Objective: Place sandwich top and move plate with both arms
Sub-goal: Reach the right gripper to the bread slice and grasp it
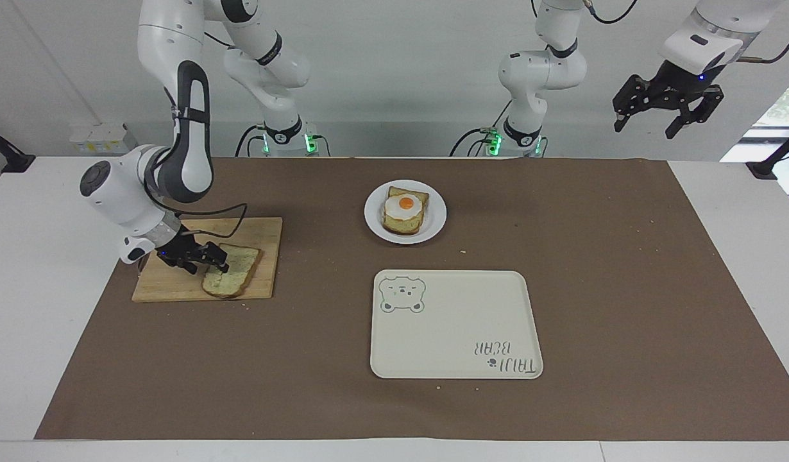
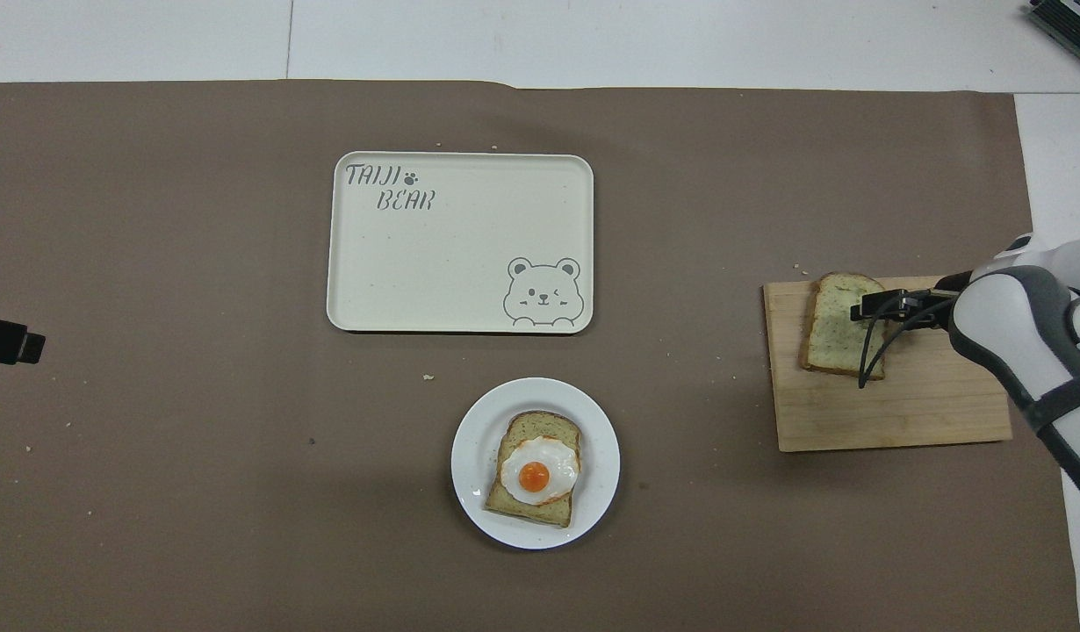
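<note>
sandwich top (image 1: 231, 272) on board (image 1: 176, 285) | plate (image 1: 433, 221) nearer robots than tray (image 1: 455, 333) | touching hand? unclear

Brown-papered table (image 1: 625, 289) carries a wooden board (image 1: 170, 285), the plate (image 1: 436, 221) and a bear tray (image 1: 455, 321)

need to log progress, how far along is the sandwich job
Nothing is finished yet. In hand: the right pincer is down at the pale speckled bread slice, which lies on the wooden cutting board. Left: putting that slice on the egg-topped bread, then moving the small round white plate with both arms. The left pincer waits open, raised.
</note>
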{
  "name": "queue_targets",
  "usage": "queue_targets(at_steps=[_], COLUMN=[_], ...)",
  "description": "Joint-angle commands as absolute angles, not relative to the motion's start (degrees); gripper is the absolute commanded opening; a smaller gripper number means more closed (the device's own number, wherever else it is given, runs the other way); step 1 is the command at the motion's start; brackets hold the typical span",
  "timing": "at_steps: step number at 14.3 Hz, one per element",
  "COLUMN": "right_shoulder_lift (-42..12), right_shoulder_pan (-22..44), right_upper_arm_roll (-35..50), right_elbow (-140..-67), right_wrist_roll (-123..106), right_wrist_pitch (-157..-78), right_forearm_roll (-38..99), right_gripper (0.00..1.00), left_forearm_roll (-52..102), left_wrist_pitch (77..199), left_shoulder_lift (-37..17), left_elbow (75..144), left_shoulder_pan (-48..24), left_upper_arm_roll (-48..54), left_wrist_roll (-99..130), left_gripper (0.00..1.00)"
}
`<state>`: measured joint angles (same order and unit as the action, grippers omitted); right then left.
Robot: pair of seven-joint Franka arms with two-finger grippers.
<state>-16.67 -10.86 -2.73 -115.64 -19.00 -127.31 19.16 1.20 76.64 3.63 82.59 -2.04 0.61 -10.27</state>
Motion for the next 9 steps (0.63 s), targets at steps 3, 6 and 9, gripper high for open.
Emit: queue_targets(at_steps=[3, 6, 9], right_shoulder_lift=[-16.9, -17.0, -17.1], right_shoulder_pan=[-11.3, -11.2, -10.8], right_upper_arm_roll=[-2.2, -2.2, -2.3], right_elbow=[-116.1, -116.1, -115.8], right_wrist_roll=[-19.7, -17.1, -17.5], right_wrist_pitch=[-128.3, -128.4, -128.5], right_forearm_roll=[21.0, 20.9, 20.8], right_gripper=[0.25, 0.00, 0.00], left_forearm_roll=[0.9, 0.9, 0.9], left_wrist_pitch=[76.6, 76.6, 76.6], left_shoulder_lift=[4.6, 4.6, 4.6], left_elbow=[83.7, 83.7, 83.7], left_shoulder_pan=[-1.7, -1.7, -1.7], left_upper_arm_roll=[1.0, 1.0, 1.0], left_wrist_roll=[-9.8, -9.8, -9.8], left_gripper=[1.00, 1.00, 1.00])
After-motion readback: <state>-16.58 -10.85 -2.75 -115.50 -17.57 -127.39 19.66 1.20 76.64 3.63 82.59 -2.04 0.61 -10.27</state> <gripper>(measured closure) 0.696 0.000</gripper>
